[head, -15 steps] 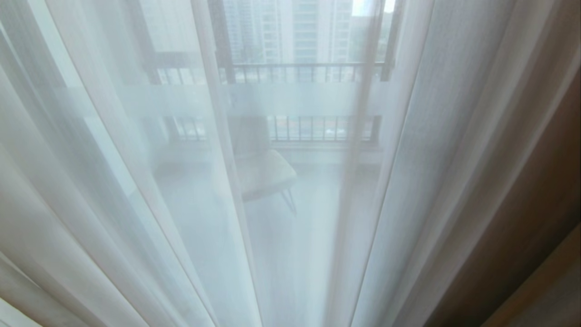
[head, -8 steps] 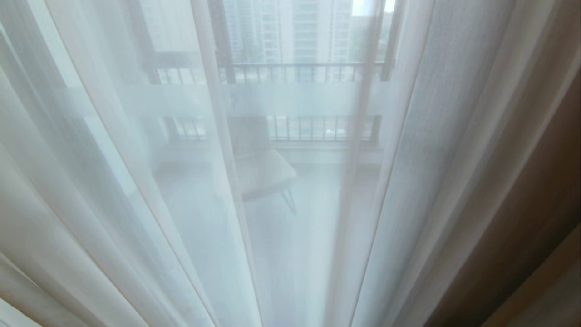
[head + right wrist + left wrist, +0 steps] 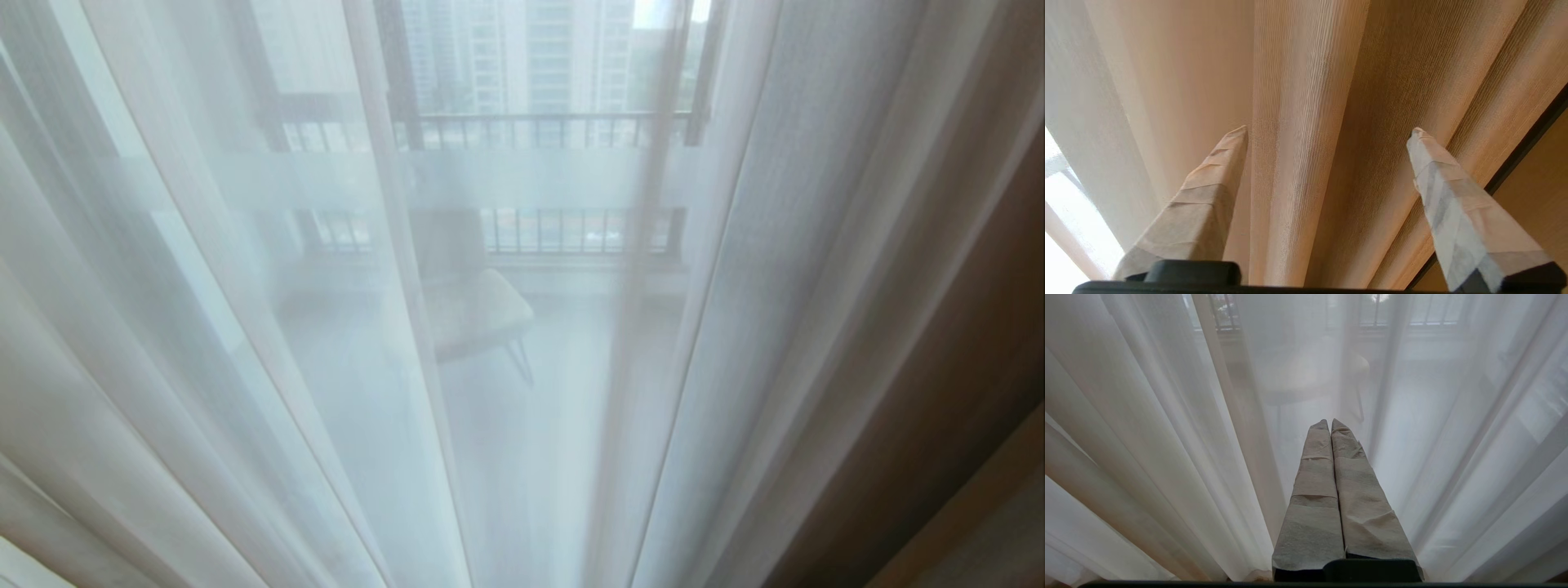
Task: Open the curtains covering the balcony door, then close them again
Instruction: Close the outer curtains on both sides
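Note:
White sheer curtains (image 3: 245,343) hang across the whole head view, and the balcony door (image 3: 400,98) shows dimly through them with its frosted band (image 3: 522,175). A thick beige curtain panel (image 3: 963,327) hangs at the right edge. No gripper appears in the head view. In the right wrist view my right gripper (image 3: 1327,130) stands open, its taped fingers (image 3: 1208,192) spread either side of a pleat of the beige curtain (image 3: 1306,122), which is not pinched. My left gripper (image 3: 1329,422) is shut on nothing, pointing at the sheers (image 3: 1147,428).
Beyond the glass a pale chair (image 3: 478,314) stands on the balcony before a dark railing (image 3: 555,131), with tall buildings behind. A wooden wall panel (image 3: 980,531) with a dark edge strip (image 3: 1527,143) borders the beige curtain at the far right.
The head view barely differs; the sheers' folds at the right have shifted very slightly.

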`<state>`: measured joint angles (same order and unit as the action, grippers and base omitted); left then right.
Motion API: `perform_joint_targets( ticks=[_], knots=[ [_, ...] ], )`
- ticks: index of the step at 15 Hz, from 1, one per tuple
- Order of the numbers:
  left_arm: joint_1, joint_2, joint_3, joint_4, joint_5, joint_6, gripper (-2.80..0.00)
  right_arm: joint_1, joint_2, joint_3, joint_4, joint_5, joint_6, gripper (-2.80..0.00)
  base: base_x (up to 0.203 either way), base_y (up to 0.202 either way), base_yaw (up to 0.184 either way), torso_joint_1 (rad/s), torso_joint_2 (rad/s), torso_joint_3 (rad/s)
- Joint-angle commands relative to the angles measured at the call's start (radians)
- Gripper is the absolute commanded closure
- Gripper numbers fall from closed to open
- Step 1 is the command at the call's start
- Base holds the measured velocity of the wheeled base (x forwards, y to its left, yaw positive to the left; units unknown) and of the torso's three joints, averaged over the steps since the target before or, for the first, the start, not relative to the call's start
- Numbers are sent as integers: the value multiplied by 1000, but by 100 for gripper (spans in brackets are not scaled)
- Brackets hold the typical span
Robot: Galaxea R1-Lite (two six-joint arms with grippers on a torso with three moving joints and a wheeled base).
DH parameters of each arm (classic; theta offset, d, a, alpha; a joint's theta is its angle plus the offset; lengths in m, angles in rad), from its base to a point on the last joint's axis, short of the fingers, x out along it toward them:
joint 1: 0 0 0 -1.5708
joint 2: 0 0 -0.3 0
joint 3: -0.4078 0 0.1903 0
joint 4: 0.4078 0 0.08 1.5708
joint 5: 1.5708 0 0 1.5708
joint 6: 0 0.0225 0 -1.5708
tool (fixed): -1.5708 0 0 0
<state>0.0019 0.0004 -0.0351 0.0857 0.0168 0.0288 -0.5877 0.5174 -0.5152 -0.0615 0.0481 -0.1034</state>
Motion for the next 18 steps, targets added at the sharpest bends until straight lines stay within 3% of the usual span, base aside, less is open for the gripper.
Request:
perform_joint_targets(
  ticks=[1, 5, 10, 18],
  knots=[
    [1, 0, 0, 0, 0, 0, 0, 0, 40, -30, -1, 1, 0, -280, 0, 0, 0, 0, 0, 0],
    [0, 0, 0, 0, 0, 0, 0, 0, 197, -106, -87, 2, 18, -280, 0, 0, 0, 0, 0, 0],
    [0, 0, 0, 0, 0, 0, 0, 0, 409, -249, -318, 3, 44, -280, 0, 0, 0, 0, 0, 0],
    [0, 0, 0, 0, 0, 0, 0, 0, 511, -332, -335, 4, 59, -280, 0, 0, 0, 0, 0, 0]
  ],
)
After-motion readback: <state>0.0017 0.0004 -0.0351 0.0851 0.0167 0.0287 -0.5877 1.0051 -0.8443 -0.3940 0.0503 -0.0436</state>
